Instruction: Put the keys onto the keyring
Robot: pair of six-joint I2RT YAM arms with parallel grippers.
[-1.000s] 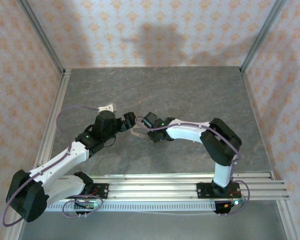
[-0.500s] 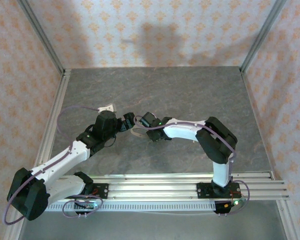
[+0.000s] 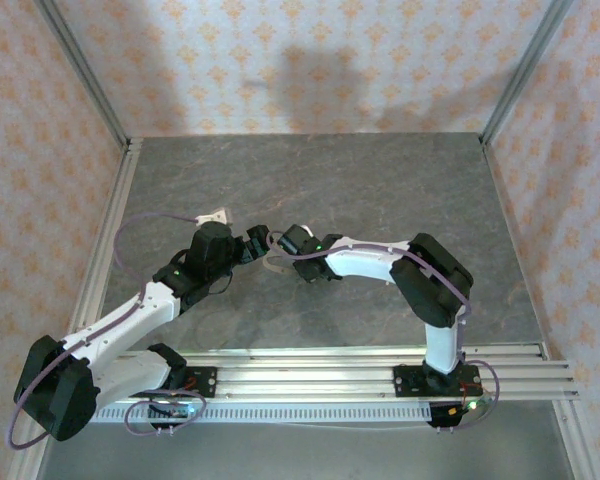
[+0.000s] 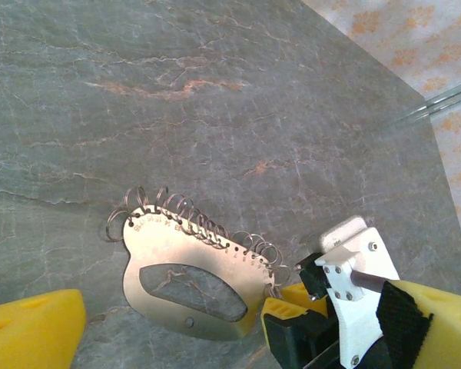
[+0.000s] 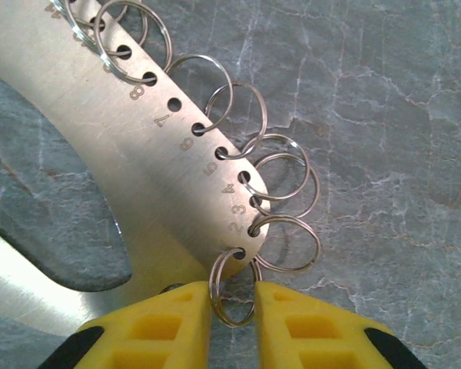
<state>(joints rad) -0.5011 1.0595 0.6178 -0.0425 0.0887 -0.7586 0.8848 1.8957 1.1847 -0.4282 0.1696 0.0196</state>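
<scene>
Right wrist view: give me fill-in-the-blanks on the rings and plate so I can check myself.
1. The right fingers are coloured ____.
2. The split ring at the tip of the numbered plate sits ____ them.
3. The left fingers stand ____, not shut.
Missing words: yellow; between; open.

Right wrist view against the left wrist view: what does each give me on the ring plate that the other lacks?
Right wrist: the stamped numbers on the plate, and the right gripper with its fingers flanking the end ring; whether they pinch it I cannot tell. Left wrist: the plate's whole outline with its oval cutout, lying on the table, and the left gripper wide open. Both: the plate and its row of rings.
</scene>
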